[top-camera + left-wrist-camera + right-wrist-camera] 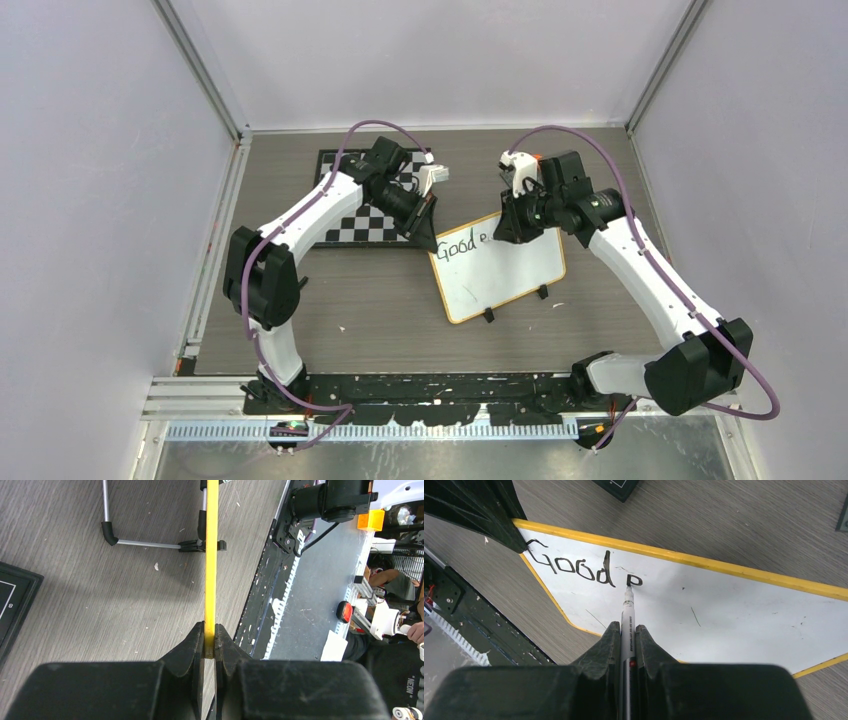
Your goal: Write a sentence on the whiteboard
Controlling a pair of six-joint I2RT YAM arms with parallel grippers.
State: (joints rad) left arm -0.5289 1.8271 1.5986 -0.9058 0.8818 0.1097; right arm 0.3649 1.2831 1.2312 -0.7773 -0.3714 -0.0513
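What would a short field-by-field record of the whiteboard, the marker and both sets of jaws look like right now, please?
whiteboard: on the table, right of the chessboard
writing: "Good" plus one more started letter
left jaws: shut on the whiteboard's yellow rim
right jaws: shut on the marker
marker tip: on the board at the last letter

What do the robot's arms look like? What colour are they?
Both the left arm and the right arm have smooth white links with chunky black joints. A purple cable loops along each one. The left tool and right tool are black, with two wedge-shaped fingers.
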